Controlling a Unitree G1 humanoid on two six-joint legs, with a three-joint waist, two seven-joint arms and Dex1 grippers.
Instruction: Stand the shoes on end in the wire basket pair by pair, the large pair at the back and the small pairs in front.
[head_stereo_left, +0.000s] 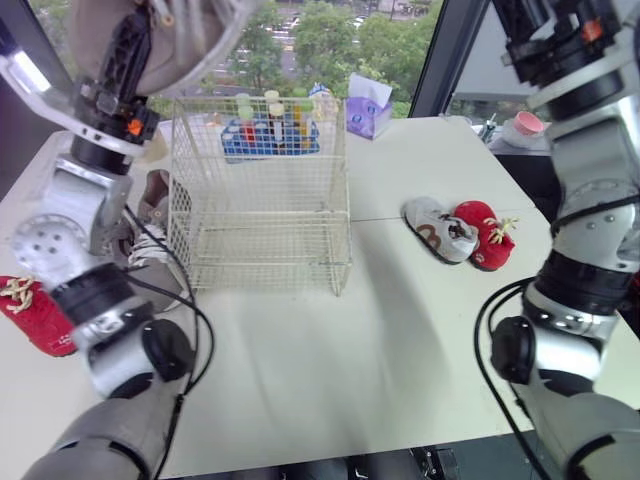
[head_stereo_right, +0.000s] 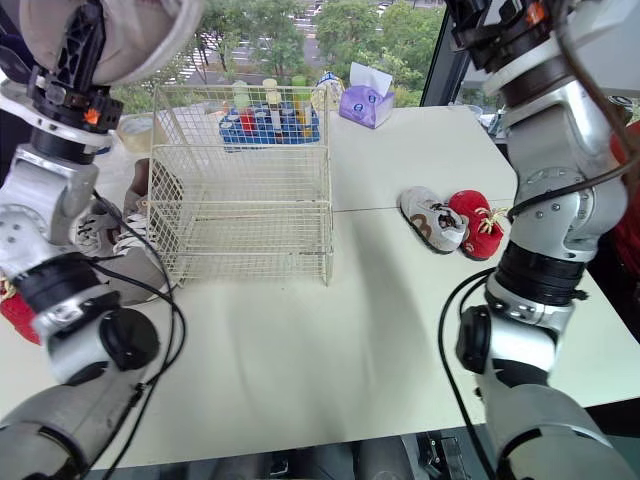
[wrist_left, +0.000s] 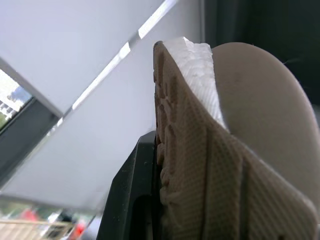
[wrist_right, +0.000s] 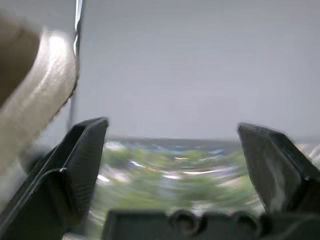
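While aloft, large beige shoe (head_stereo_left: 190, 30) inside left claw (head_stereo_left: 132, 45)

No legible text, no readable labels, tissue box (head_stereo_left: 367, 108) print (too small)

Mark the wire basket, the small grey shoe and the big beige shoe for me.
wire basket (head_stereo_left: 270, 200): left eye view, front wall.
small grey shoe (head_stereo_left: 440, 230): left eye view, upper.
big beige shoe (wrist_left: 200, 165): left wrist view, sole.

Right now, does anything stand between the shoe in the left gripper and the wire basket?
Nothing visible does: the left gripper holds the beige shoe high above the rear left of the wire basket, which is open-topped and empty.
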